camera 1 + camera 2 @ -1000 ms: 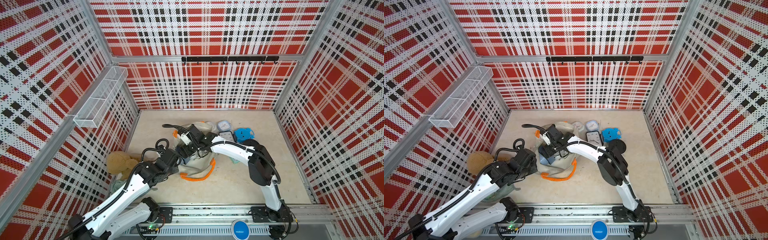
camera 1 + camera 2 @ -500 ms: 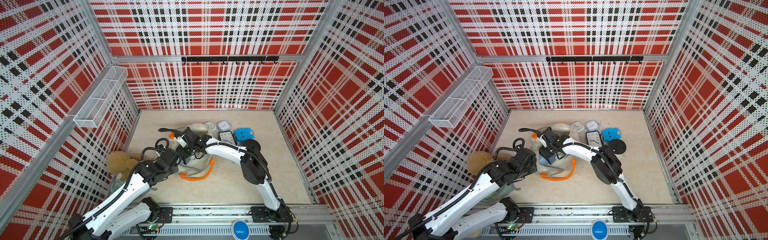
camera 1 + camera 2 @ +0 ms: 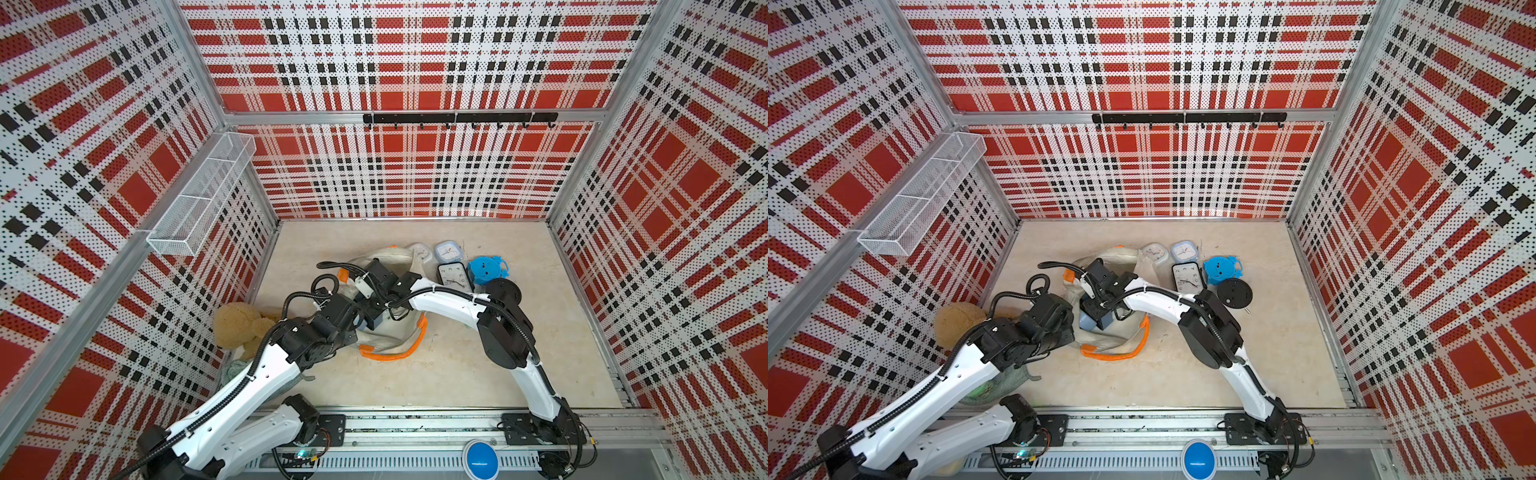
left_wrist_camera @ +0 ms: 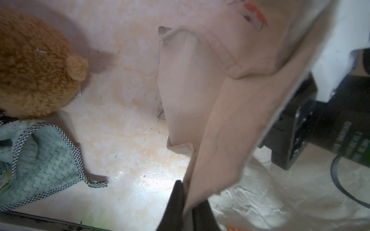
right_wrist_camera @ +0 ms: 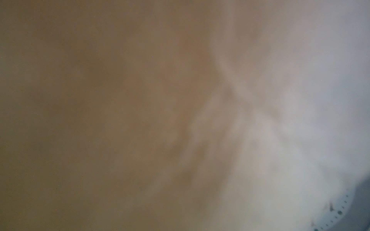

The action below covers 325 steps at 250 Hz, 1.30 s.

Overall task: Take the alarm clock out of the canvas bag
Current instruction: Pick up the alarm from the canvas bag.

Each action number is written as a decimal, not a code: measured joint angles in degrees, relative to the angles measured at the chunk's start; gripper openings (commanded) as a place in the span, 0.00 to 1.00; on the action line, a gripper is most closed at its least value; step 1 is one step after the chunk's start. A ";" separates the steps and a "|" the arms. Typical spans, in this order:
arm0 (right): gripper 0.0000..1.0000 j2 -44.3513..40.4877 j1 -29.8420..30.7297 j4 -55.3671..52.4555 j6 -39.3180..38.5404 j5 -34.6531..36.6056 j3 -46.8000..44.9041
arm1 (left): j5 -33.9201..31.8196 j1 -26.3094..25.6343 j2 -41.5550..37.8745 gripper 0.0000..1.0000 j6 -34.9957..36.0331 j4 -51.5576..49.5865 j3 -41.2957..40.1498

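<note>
- The soft cream-white canvas bag with orange strap handles lies slumped at the middle of the floor in both top views.
- The left gripper has its black fingers pressed together on a fold of the bag's rim, and the cloth runs up from between them. I judge this is to hold the mouth up and open for the other arm.
- The right gripper is pushed down into that opening, just beside the left arm's wrist. Its fingertips are buried in cloth, so I cannot tell whether its jaws are spread or pinching anything.
- The alarm clock is inside the bag. The right wrist view is mostly a blur of tan and grey cloth close to the lens, with only a sliver of white dial and dark tick marks.
- A grey-blue block under the right gripper is possibly the clock's case.
- A black-framed rectangular clock and a bright blue plastic figure lie right of centre, outside the bag.
- A tan plush toy sits at left of centre, partly cut off by the left arm.
</note>
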 measured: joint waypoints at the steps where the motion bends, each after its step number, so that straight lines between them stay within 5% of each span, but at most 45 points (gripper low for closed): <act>1: 0.39 0.00 0.00 0.00 0.00 0.00 0.00 | 0.00 0.02 0.00 0.11 0.00 0.00 0.04; 63: 0.35 -4.72 0.00 -5.07 -0.39 0.09 -0.76 | 1.03 4.63 0.02 0.12 2.29 -1.11 3.56; 227: 0.36 -36.72 -7.65 -11.67 -0.20 -1.27 -4.57 | 2.47 19.10 1.53 0.23 16.13 -2.08 13.38; 325: 0.35 -56.02 -11.41 -20.31 0.48 6.82 -25.57 | 5.88 21.97 4.68 0.38 20.87 0.68 17.18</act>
